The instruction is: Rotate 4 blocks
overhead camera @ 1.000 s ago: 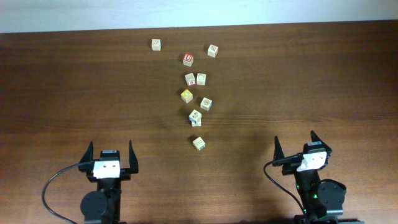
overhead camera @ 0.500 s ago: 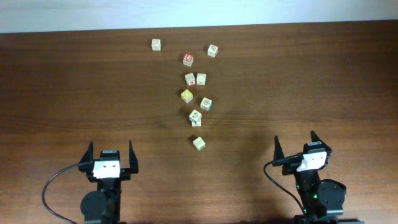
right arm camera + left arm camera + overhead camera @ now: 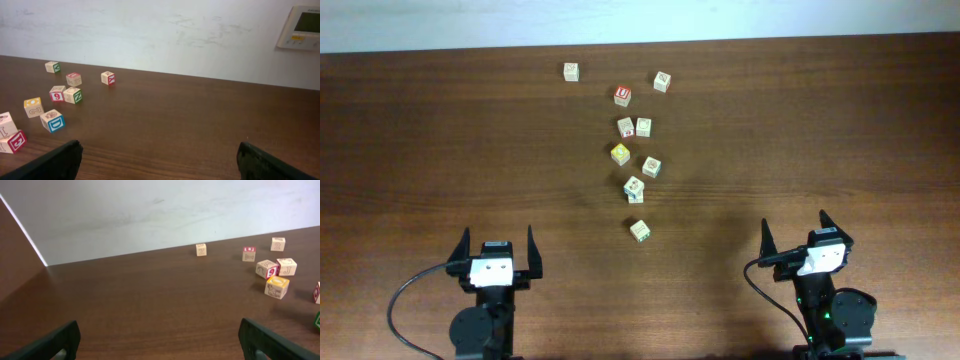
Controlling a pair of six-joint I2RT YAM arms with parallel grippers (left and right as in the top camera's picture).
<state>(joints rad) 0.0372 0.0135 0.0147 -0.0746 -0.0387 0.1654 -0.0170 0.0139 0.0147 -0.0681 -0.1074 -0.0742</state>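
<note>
Currently, w/ left gripper & right gripper both held wide open & empty, closely clustered blocks could be nudged, or yellow cube wrongly picked.

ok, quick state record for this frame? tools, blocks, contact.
left tool: open, empty, at the near edge
right tool: open, empty, at the near edge
blocks: loose scatter mid-table, one stacked on another
nearest block: alone, ahead of and between the arms
yellow-faced block: mid-cluster
red U block: toward the far edge
contact: none, neither tool touches a block
</note>
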